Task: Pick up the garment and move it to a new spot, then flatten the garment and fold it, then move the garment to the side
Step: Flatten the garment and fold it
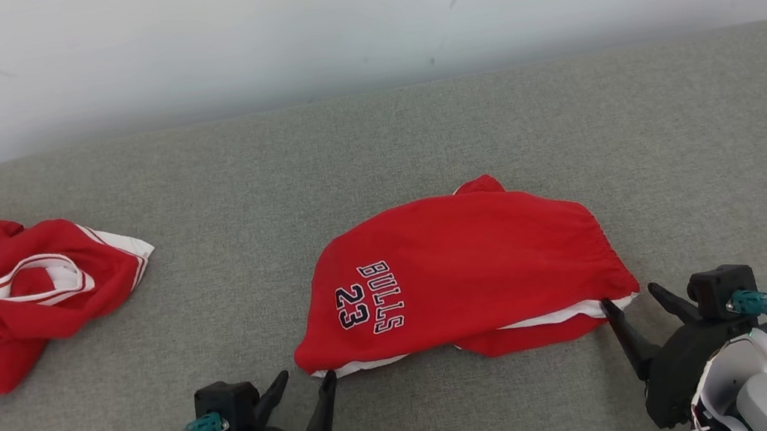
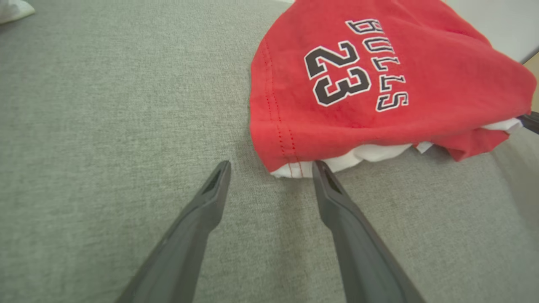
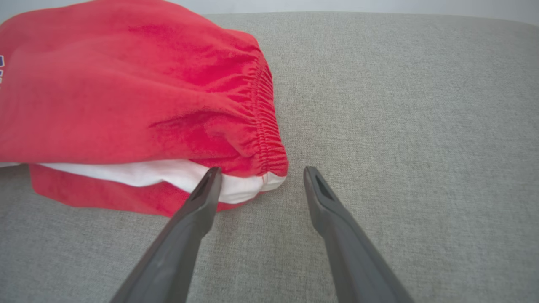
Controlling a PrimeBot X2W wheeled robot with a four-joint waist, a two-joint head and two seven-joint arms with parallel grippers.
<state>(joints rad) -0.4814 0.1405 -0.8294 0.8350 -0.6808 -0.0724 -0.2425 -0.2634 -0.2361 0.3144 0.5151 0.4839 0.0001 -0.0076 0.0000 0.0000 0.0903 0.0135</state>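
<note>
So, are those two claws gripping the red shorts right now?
Left gripper: open, empty, at the shorts.
Right gripper: open, empty, at them too.

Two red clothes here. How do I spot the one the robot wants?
On the grey surface, look mid-front, between the left claw and right claw. The red shorts lie there; unlike the crumpled red garment far left, they read BULLS 23.

Bright, even and soft from above. Faint shadow just ahead of the jaws, under the garment. Sharp centrally, stretched and slightly blurred toward wrist-view edges.
</note>
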